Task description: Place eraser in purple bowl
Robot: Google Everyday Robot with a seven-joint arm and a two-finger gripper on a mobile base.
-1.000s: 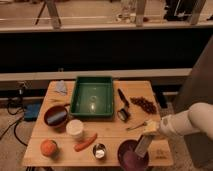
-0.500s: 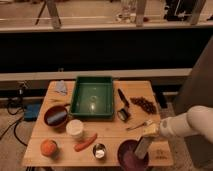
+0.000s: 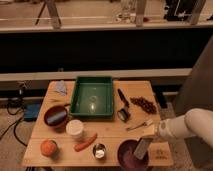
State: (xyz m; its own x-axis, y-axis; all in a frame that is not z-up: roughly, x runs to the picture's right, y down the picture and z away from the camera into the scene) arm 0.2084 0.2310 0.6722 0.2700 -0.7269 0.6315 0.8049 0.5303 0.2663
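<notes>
The purple bowl [image 3: 129, 156] sits at the front right of the wooden table [image 3: 107, 127]. The eraser [image 3: 141, 148], a grey-brown block, stands tilted with its lower end inside the bowl. My gripper [image 3: 151, 134] comes in from the right on a white forearm. It is at the eraser's upper end, just above the bowl's right rim, and is part open around the eraser.
A green tray [image 3: 92, 96] lies at the table's middle back. A dark red bowl [image 3: 56, 116], white cup [image 3: 75, 128], carrot [image 3: 85, 142], orange [image 3: 48, 147] and metal cup [image 3: 99, 150] stand left of the purple bowl. A black-handled tool [image 3: 122, 105], dark grapes [image 3: 144, 104] and a light utensil [image 3: 140, 125] lie behind it.
The forearm has shifted slightly down. The eraser stays tilted over the purple bowl in the same place.
</notes>
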